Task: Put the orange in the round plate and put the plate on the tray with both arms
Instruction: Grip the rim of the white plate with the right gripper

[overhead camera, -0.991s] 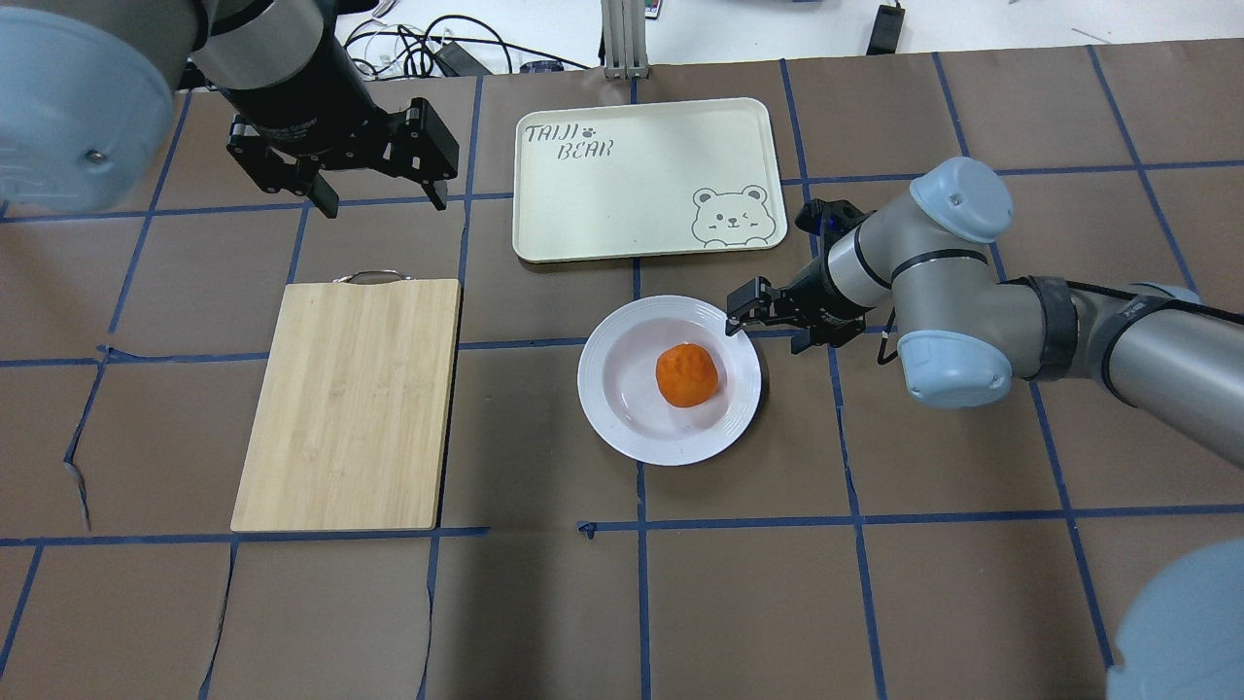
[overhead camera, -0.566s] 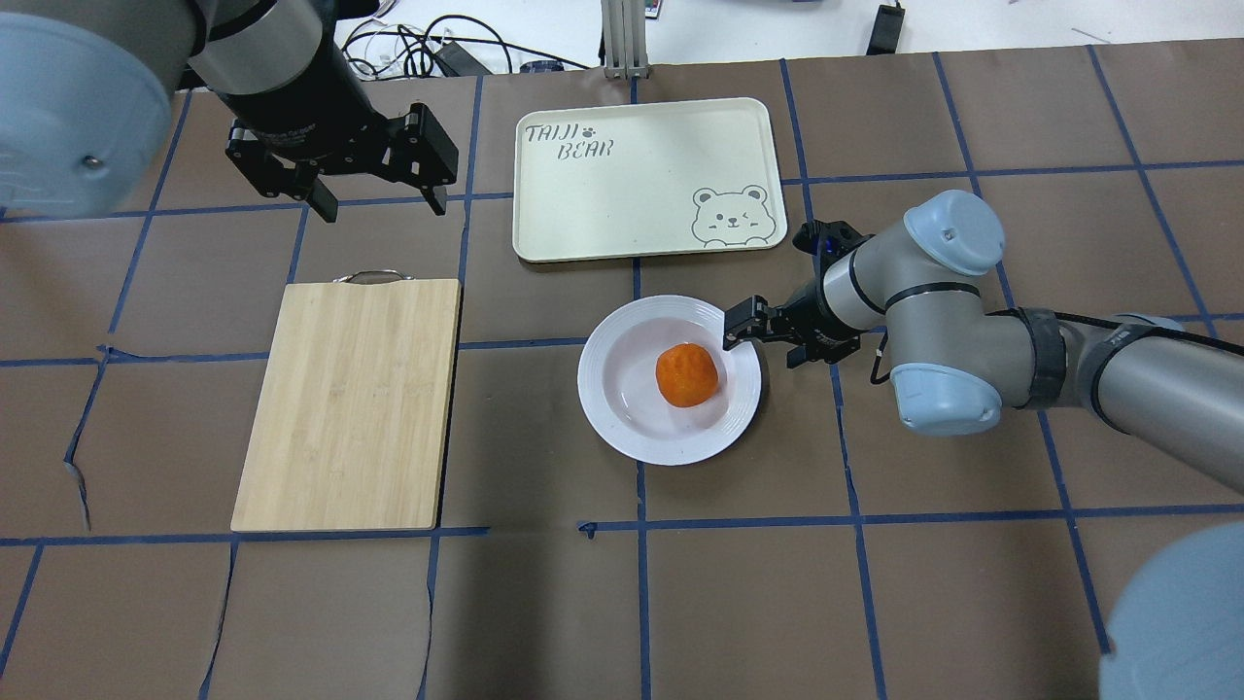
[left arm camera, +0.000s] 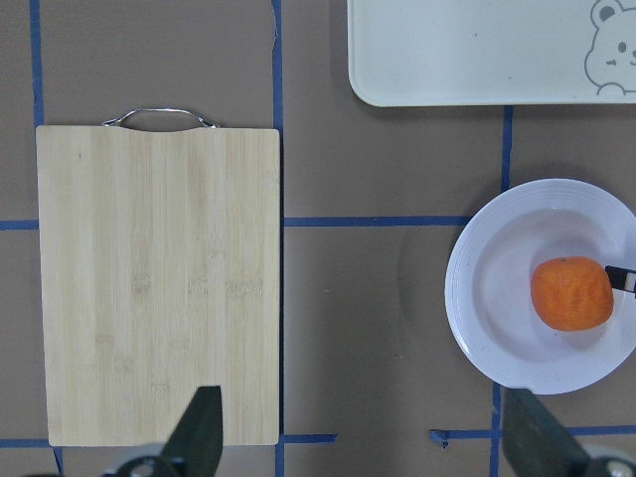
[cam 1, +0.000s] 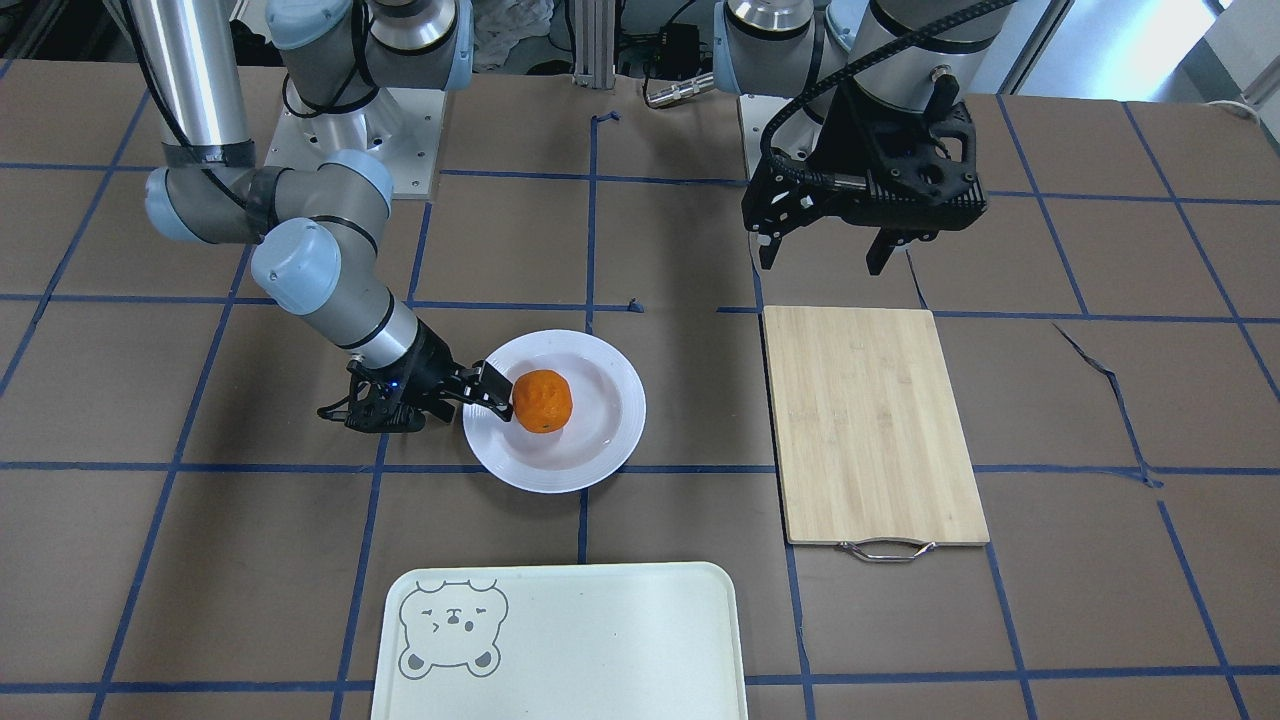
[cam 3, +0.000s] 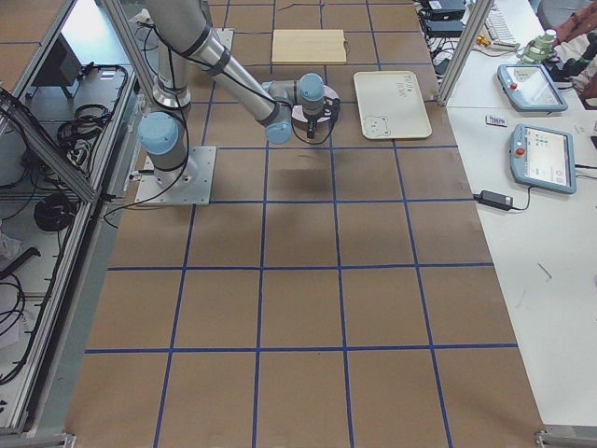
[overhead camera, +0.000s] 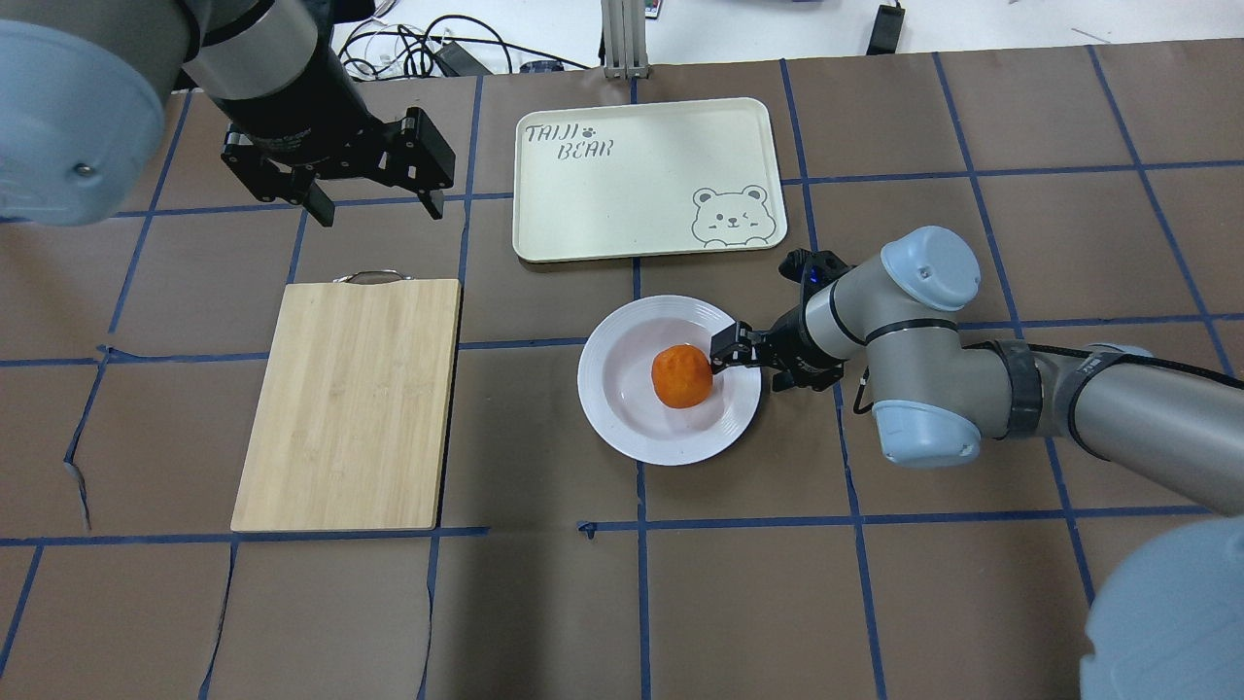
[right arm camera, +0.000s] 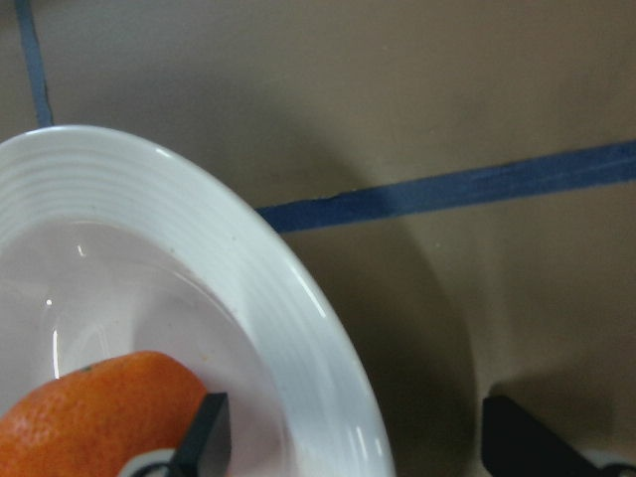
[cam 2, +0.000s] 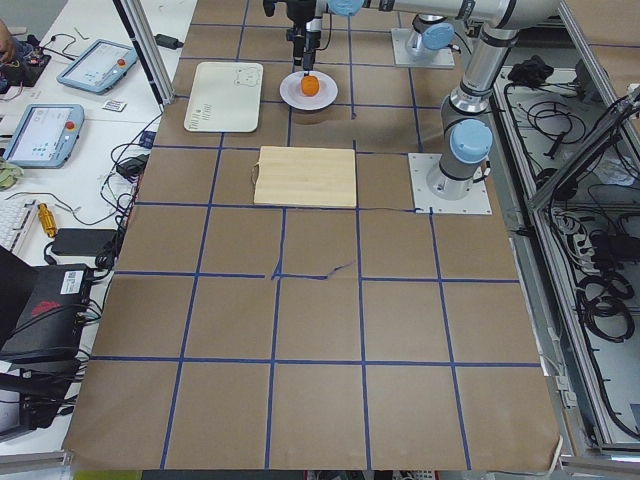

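The orange point(overhead camera: 680, 377) point(cam 1: 543, 400) rests in the well of the round plate point(overhead camera: 630, 413) point(cam 1: 590, 462), a little right of its centre. My right gripper point(overhead camera: 753, 362) point(cam 1: 465, 405) is open and low at the plate's right rim, straddling it. One finger is over the well, right against the orange point(right arm camera: 89, 417); the other is outside the rim point(right arm camera: 258, 288). The tray point(overhead camera: 641, 180) point(cam 1: 600, 640) lies bare on the table beyond the plate. My left gripper point(overhead camera: 374, 204) point(cam 1: 825, 255) hangs open and holds nothing, high above the table beyond the cutting board's handle.
A bamboo cutting board point(overhead camera: 350, 403) point(left arm camera: 159, 278) with a metal handle lies left of the plate. Brown paper with blue tape lines covers the table. Cables lie past the far edge.
My right gripper has moved down and left onto the plate's rim, one finger coming in beside the orange, which shifted slightly left. The left gripper drifted slightly nearer.
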`<state>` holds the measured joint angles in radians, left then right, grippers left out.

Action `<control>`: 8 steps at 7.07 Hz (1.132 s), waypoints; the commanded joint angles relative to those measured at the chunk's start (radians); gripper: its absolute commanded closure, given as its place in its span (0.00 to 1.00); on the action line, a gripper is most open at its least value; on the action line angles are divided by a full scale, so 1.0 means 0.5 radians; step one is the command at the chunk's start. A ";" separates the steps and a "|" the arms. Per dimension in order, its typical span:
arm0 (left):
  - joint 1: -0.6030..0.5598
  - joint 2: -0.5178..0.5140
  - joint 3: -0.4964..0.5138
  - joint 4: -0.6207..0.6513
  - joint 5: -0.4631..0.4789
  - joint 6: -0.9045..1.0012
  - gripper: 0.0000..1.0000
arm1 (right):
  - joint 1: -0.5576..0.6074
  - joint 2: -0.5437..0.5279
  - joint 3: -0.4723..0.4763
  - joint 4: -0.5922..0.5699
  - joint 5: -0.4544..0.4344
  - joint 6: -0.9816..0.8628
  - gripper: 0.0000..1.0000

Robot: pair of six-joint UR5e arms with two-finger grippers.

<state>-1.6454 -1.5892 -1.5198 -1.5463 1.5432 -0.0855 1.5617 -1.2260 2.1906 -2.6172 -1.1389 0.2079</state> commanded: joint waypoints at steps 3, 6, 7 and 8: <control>0.005 0.012 -0.010 0.000 0.000 0.002 0.00 | 0.132 -0.015 0.012 -0.064 -0.020 0.292 0.45; 0.005 0.012 -0.010 0.000 0.000 0.002 0.00 | 0.141 -0.024 0.009 -0.076 -0.026 0.363 0.87; 0.005 0.012 -0.010 0.000 0.000 0.002 0.00 | 0.144 -0.045 0.000 -0.085 -0.026 0.370 0.91; 0.005 0.012 -0.010 0.000 0.000 0.002 0.00 | 0.159 -0.133 0.009 -0.082 -0.014 0.385 0.95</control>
<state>-1.6429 -1.5831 -1.5248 -1.5462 1.5432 -0.0844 1.6346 -1.2548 2.1937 -2.6574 -1.1509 0.3904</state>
